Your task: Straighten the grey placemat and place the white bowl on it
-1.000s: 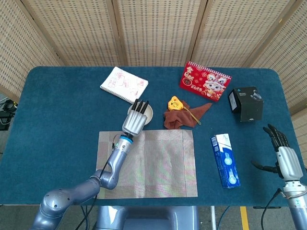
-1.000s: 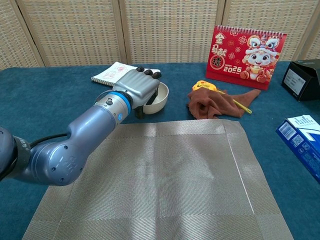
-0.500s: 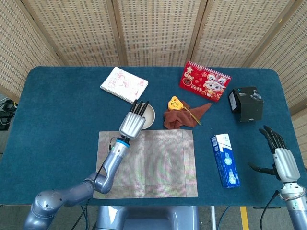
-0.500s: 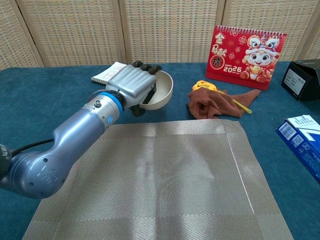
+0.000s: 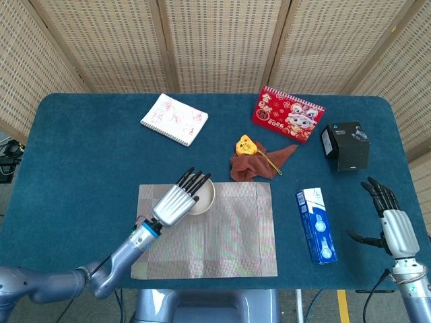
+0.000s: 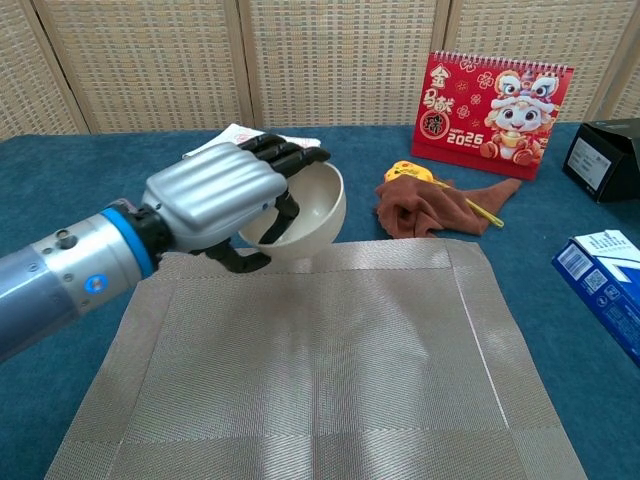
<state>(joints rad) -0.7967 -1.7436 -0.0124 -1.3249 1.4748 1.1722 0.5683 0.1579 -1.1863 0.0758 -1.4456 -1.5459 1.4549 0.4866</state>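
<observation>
The grey placemat [image 5: 222,235] [image 6: 330,370] lies square near the table's front edge. My left hand [image 5: 176,202] [image 6: 215,195] holds the white bowl [image 5: 203,198] [image 6: 305,210] by its rim, lifted and tilted above the mat's far left part. Its fingers hook over the rim, with the thumb under the bowl. At the front right of the table my right hand [image 5: 392,219] is open, with spread fingers and nothing in them. The chest view does not show the right hand.
A spiral notebook [image 5: 174,118] lies at the back left. A brown cloth [image 5: 254,163] with a yellow object [image 5: 245,145], a red calendar [image 5: 287,114], a black box [image 5: 345,145] and a blue carton [image 5: 316,225] occupy the right side.
The left hand has lifted the bowl off the table behind the mat and carried it toward me, over the mat's far left part. The right hand drifted slightly nearer.
</observation>
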